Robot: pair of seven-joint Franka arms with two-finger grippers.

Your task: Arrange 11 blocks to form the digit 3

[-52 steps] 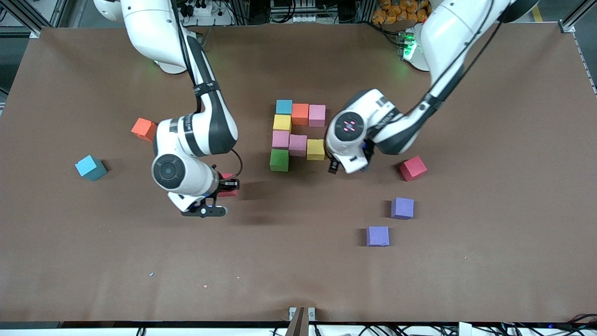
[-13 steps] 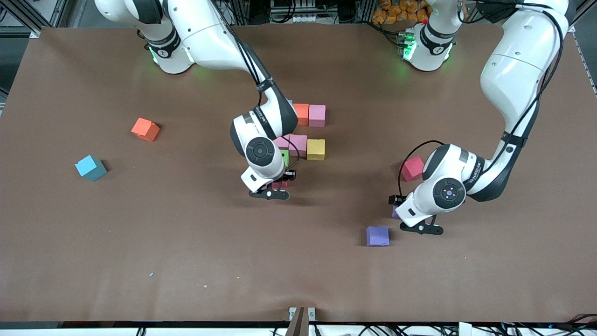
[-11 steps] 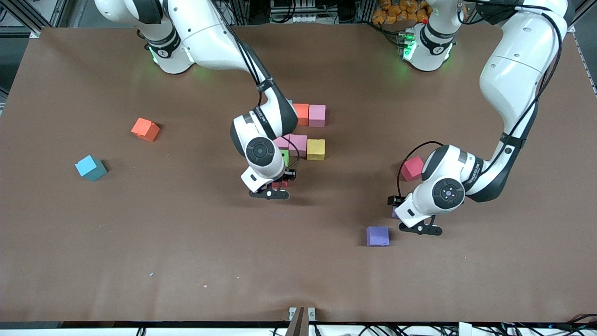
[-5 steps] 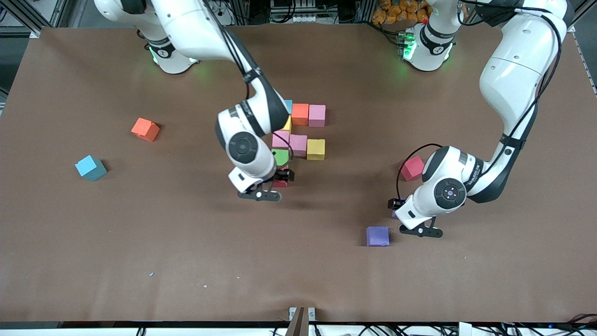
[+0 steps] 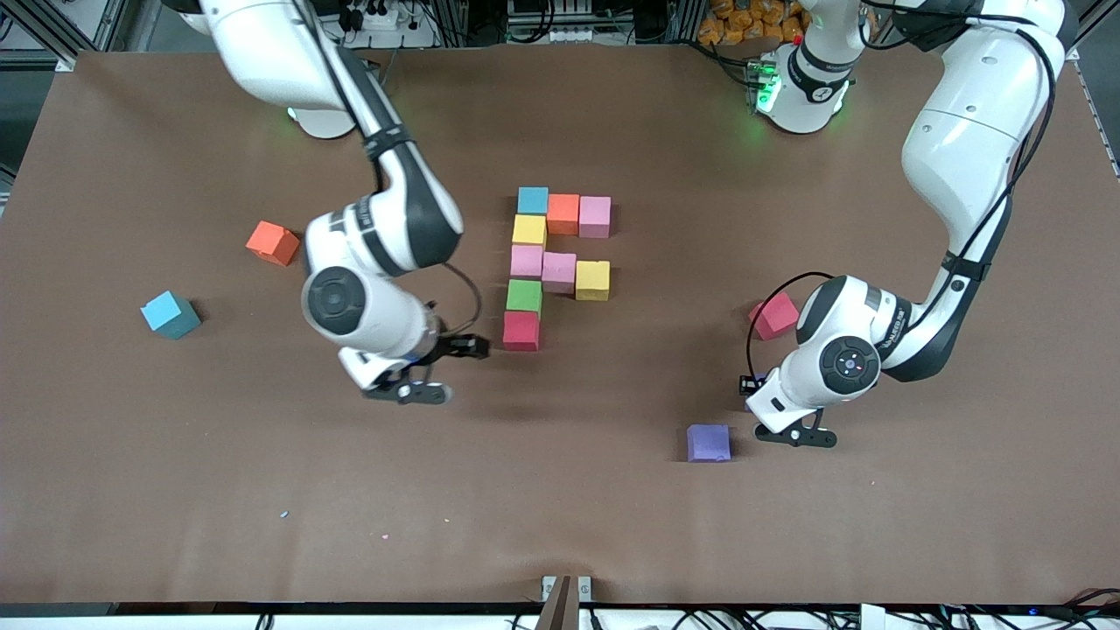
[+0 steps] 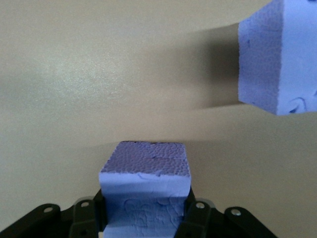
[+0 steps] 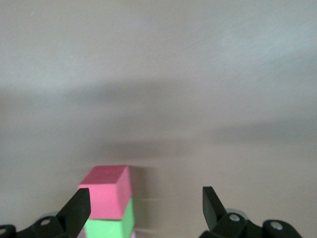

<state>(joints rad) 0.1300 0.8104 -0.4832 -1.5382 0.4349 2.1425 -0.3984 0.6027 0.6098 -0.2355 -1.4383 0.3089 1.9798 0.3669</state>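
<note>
The digit's blocks lie mid-table: blue (image 5: 532,200), orange (image 5: 563,213) and pink (image 5: 595,216) in one row, then yellow (image 5: 528,229), pink (image 5: 527,261), green (image 5: 524,296) and red (image 5: 521,331) in a column toward the front camera. A pink (image 5: 558,271) and a yellow block (image 5: 592,280) branch off it. My right gripper (image 5: 457,348) (image 7: 146,201) is open and empty, beside the red block (image 7: 106,191) toward the right arm's end. My left gripper (image 5: 752,385) (image 6: 146,210) is shut on a purple block (image 6: 146,178), which the arm mostly hides in the front view.
A second purple block (image 5: 709,443) (image 6: 280,59) lies close to the left gripper, nearer the front camera. A red block (image 5: 772,315) sits beside the left arm's wrist. An orange block (image 5: 272,242) and a blue block (image 5: 170,314) lie toward the right arm's end.
My right gripper let go of the red block at the green block's near side and drew back toward the right arm's end. My left gripper closed on the purple block.
</note>
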